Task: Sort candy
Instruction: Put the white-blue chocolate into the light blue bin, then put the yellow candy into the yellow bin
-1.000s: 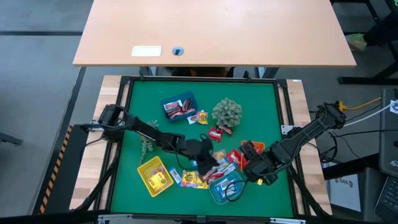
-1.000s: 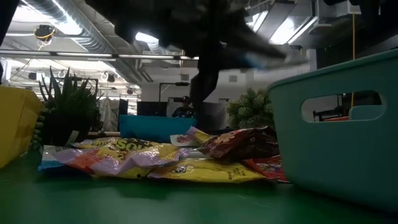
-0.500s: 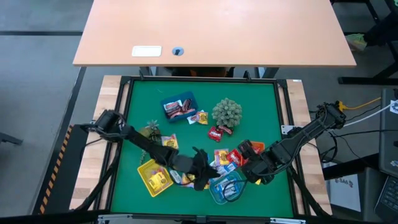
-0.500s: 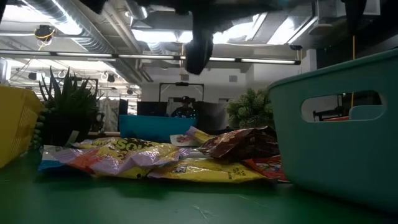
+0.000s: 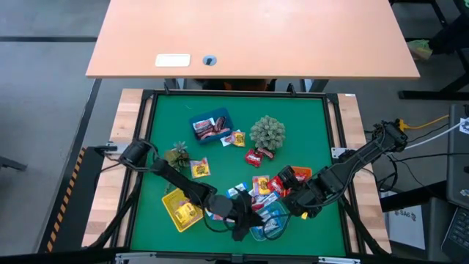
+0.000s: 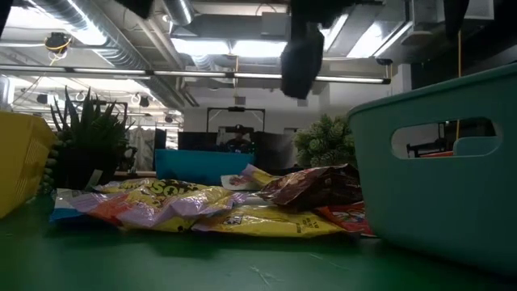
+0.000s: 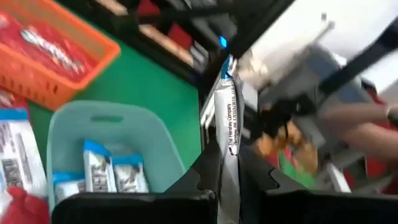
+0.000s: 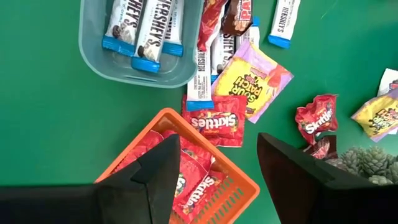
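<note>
Left pincer (image 7: 225,180): clenched on 1 blue-and-white candy (image 7: 228,124), above teal tray (image 7: 149,134). Right pincer (image 8: 214,165): released, holding nothing, over orange tray (image 8: 233,186); loose candy on green bench (image 5: 308,125).

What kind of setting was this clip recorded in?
Most likely a robotics lab or workshop. The low view shows exposed ceiling ducts and strip lights over an open room; the green work mat sits beside a plain wooden desk, with cables running across the floor.
</note>
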Controlling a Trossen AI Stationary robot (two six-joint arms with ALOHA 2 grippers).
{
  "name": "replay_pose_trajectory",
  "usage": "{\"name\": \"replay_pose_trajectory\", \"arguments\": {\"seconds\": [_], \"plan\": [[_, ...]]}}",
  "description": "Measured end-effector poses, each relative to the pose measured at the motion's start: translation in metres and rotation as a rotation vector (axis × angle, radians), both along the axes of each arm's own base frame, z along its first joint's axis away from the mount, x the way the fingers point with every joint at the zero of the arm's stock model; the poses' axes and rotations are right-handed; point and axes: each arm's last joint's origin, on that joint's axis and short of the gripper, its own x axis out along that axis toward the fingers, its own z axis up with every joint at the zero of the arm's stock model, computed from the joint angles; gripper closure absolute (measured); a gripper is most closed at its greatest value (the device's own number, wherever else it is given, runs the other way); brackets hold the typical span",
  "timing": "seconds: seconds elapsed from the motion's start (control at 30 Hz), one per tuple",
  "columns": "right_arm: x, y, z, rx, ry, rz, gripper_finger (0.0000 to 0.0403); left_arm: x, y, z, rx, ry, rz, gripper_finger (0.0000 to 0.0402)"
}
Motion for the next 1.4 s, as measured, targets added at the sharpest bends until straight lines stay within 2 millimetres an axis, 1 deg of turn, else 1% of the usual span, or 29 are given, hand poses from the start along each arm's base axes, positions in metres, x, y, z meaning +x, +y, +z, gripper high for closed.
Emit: {"name": "replay_pose_trajectory", "arguments": {"seconds": [0.13,0.2,0.5,0.67,0.87,1.07,1.13,1.23,1.3,1.4], "plan": [[0.000,0.000,0.000,0.000,0.000,0.000,0.0189,0.005,0.010,0.001,-0.009,0.009,-0.032,0.0386],[0.000,0.000,0.000,-0.001,0.001,0.000,0.0189,0.006,0.012,0.000,-0.010,0.015,-0.043,0.0379],[0.000,0.000,0.000,-0.001,0.001,0.000,0.0189,0.007,0.014,0.000,-0.009,0.016,-0.037,0.0311],[0.000,0.000,0.000,-0.001,0.002,-0.001,0.0189,0.007,0.015,0.000,-0.004,0.019,-0.031,0.0286],[0.000,0.000,0.000,-0.007,0.001,0.014,0.0189,0.009,0.020,0.000,0.119,-0.020,-0.047,0.0279],[0.000,-0.001,0.000,-0.028,0.003,0.075,0.0189,0.017,0.037,0.007,0.305,-0.128,-0.071,0.0279],[0.002,-0.006,0.002,-0.031,0.002,0.076,0.0189,0.018,0.044,0.011,0.363,-0.144,-0.074,0.0279],[0.005,-0.019,0.006,0.004,0.005,0.040,0.0189,0.018,0.059,0.025,0.412,-0.150,-0.052,0.0279],[0.009,-0.031,0.010,0.041,0.007,0.003,0.0189,0.017,0.070,0.036,0.423,-0.120,-0.034,0.0279],[0.017,-0.050,0.013,0.125,0.019,-0.036,0.0189,0.008,0.086,0.054,0.441,-0.027,-0.022,0.0279]]}}
